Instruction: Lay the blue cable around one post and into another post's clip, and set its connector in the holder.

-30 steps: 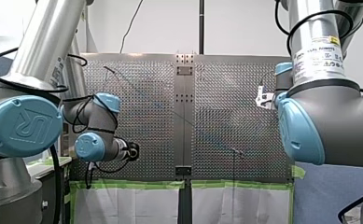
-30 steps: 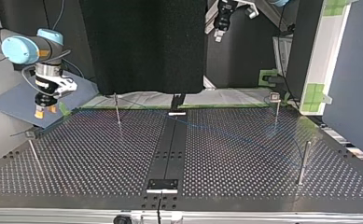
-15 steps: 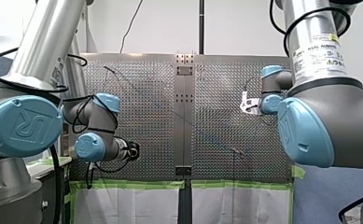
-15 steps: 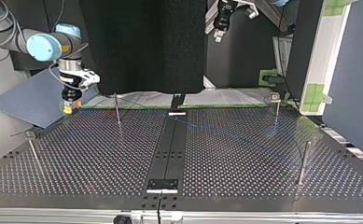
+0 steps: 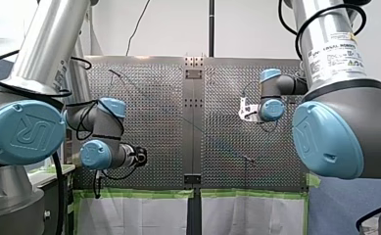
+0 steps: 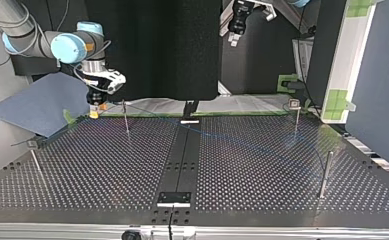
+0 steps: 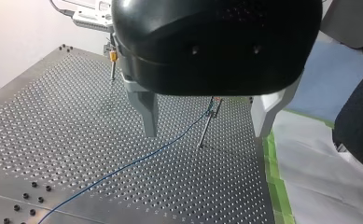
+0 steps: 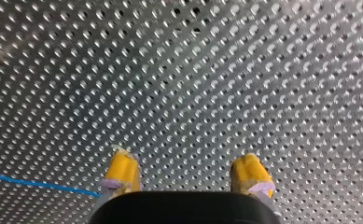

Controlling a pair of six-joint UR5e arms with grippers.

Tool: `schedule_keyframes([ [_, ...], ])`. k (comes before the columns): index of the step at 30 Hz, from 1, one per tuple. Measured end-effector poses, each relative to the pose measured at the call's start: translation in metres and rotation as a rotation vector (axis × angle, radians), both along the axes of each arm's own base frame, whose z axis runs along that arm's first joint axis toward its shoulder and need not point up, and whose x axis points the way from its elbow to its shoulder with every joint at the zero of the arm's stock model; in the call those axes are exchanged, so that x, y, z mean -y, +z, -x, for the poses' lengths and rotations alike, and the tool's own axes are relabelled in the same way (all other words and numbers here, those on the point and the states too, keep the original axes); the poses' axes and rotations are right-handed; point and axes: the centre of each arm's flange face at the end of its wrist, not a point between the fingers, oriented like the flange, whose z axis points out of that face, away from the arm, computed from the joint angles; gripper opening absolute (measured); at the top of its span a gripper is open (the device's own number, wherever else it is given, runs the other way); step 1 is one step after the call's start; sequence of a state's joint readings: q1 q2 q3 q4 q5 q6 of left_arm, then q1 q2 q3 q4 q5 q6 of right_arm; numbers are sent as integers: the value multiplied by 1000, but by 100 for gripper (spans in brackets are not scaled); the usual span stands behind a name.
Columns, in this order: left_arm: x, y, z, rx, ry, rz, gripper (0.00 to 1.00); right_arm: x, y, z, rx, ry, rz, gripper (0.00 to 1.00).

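**1. Right pincer.** My right pincer hangs tips-down over the counter. It is near the far edge, on the top view's left of the dark centre strip. In the right wrist view its two yellow pads stand well apart. Only perforated plate shows between them, so the pincer is released and holds nothing.

**2. Left pincer.** My left pincer is likewise released. Its two metal fingers stand wide apart above the counter and grip nothing. In the top view it sits high up, beyond the counter's far edge and to the right of the centre strip.

**3. Blue cable.** The blue cable lies loose on the counter, and neither pincer touches it.
- In the top view it crosses the centre strip near the strip's far end and runs on toward the near right side.
- In the left wrist view it rises off the plate to the upper part of a thin post, which shows between the fingers.
- In the right wrist view it lies just outside one yellow pad, not in the gap.

**4. Posts.** In the top view four such posts stand upright, two on each side of the centre strip.
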State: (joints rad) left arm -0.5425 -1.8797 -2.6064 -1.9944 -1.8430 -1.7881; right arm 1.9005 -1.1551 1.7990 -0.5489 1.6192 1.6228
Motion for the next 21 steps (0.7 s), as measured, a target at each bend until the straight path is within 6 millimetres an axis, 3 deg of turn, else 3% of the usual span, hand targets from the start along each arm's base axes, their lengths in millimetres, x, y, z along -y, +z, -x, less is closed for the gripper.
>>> schedule_keyframes([
  [21, 0, 0, 0, -21, 10, 63, 100, -77, -17, -69, -18, 30, -86, 100],
])
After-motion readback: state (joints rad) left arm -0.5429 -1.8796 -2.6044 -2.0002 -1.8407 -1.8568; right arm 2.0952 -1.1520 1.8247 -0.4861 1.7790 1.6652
